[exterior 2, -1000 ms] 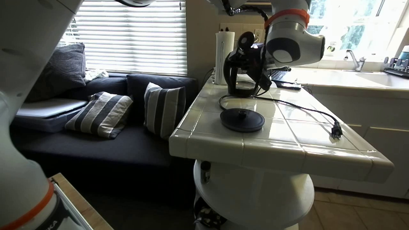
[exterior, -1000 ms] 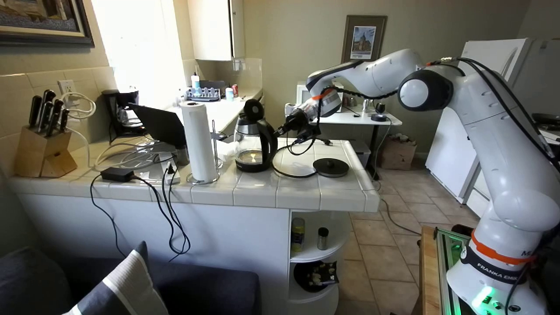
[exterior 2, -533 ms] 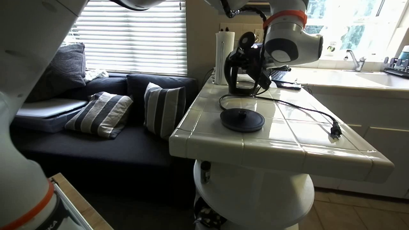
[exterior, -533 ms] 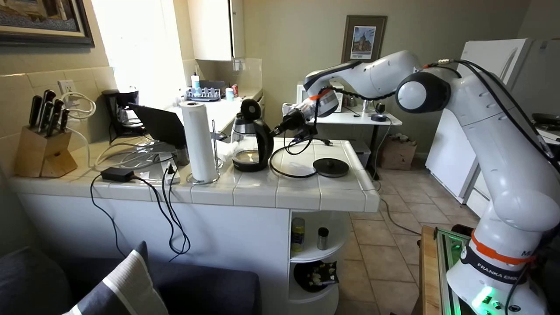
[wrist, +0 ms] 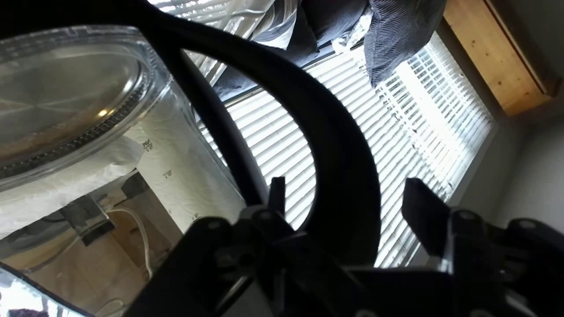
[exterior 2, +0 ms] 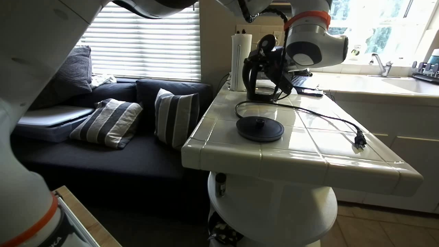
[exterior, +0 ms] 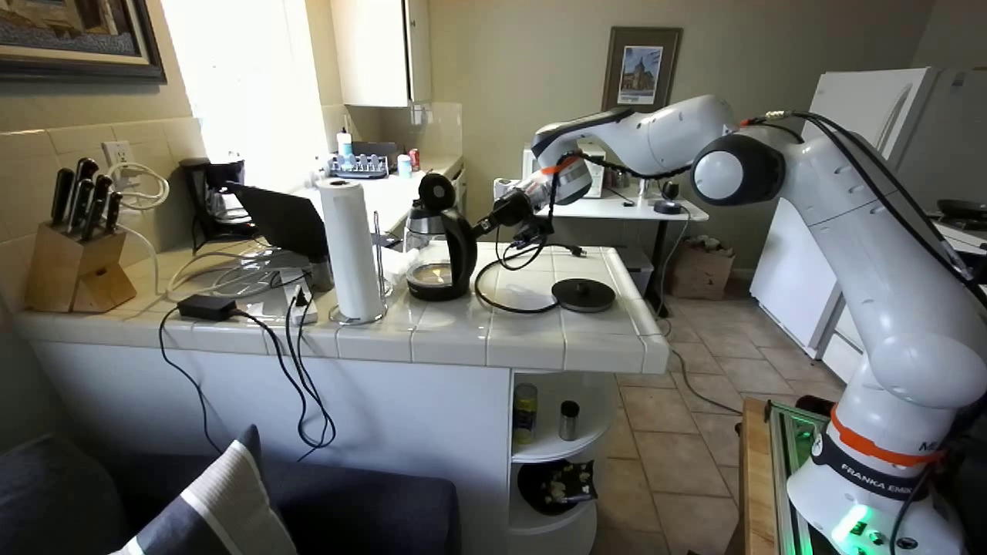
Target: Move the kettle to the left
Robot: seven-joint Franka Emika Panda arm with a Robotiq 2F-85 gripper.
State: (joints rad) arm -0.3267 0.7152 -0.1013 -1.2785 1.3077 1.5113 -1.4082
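Note:
The kettle (exterior: 438, 288) stands upright on the tiled counter in both exterior views, with a clear glass body, black base, raised black lid and a large curved black handle (wrist: 341, 149). My gripper (wrist: 345, 181) reaches in from the handle side. In the wrist view its fingers are spread around the handle, one inside the loop and one beyond the outer curve. Light shows between the handle and both fingertips, so nothing is pinched. In an exterior view the gripper (exterior: 480, 229) sits at the upper part of the handle.
A white paper towel roll (exterior: 351, 250) on a wire stand is close to the kettle's left in an exterior view, with a laptop (exterior: 281, 220) behind. A flat black disc (exterior 2: 260, 129) lies nearer the counter's end. Its cord runs past the kettle to a plug (exterior 2: 360, 140).
The kettle and gripper have shifted slightly left in an exterior view, towards the paper towel roll. The gripper's fingers have spread apart around the handle.

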